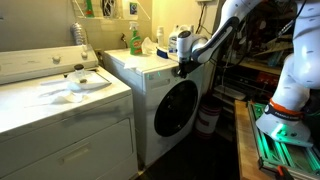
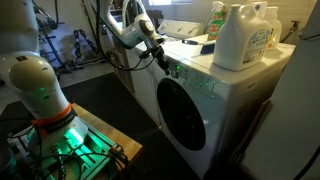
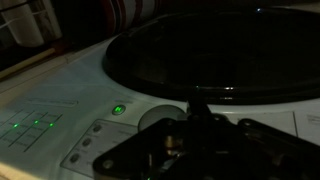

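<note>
My gripper point(image 1: 184, 68) point(image 2: 160, 56) is at the top front edge of a white front-load washing machine point(image 1: 150, 75) point(image 2: 230, 95), against its control panel point(image 2: 188, 72). In the wrist view the dark fingers point(image 3: 195, 112) look pressed together, with their tip right beside a round grey dial point(image 3: 158, 117). A green light point(image 3: 119, 109) and several small green indicators point(image 3: 28, 125) glow on the panel. The round dark door point(image 1: 176, 107) point(image 2: 185, 118) point(image 3: 230, 55) is closed. The fingers hold nothing that I can see.
Detergent bottles point(image 2: 245, 38) point(image 1: 134, 40) stand on top of the washer. A white dryer point(image 1: 60, 95) stands beside it. A white bucket point(image 1: 208, 116) sits on the floor. The robot's base point(image 2: 51, 142) point(image 1: 282, 127) stands on a wooden platform with green lights.
</note>
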`<state>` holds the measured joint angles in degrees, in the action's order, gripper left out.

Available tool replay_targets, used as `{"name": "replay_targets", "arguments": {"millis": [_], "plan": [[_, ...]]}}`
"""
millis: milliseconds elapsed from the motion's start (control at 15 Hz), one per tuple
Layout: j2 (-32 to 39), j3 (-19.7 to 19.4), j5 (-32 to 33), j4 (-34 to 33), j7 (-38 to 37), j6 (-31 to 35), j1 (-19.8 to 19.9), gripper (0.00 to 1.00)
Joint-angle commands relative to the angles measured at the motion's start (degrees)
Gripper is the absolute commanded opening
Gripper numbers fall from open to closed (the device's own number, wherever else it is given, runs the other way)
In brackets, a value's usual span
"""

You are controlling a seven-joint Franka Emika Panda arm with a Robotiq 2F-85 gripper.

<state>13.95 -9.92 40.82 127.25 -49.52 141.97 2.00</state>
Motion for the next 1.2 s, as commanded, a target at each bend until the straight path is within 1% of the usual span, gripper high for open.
{"name": "replay_targets", "arguments": {"millis": [0,400,600,733,800,867,933,1000,1133], "plan": [[1.61,-1.43,3.31,-0.95,-4.18,1.85,-0.66,0.00],[2.20,-1.55,5.20,-1.59,-7.96,2.00,-0.66,0.00],[2.09,-1.18,4.28,-1.63,-7.22,2.58,-0.23,0.00],[2.02,-1.05,4.00,-1.60,-6.60,1.33,-0.36,0.00],[1.32,-0.78,3.20,-1.22,-5.31,-0.47,-0.40,0.00],[0.29,-0.25,1.53,-0.57,-3.01,-0.89,0.06,0.00],[-1.37,0.15,0.21,0.34,0.71,-2.20,0.42,0.26],[-2.26,-0.12,0.32,0.60,2.00,-2.56,0.47,0.27],[-4.56,0.29,-3.21,1.43,10.28,-4.92,1.53,0.40]]}}
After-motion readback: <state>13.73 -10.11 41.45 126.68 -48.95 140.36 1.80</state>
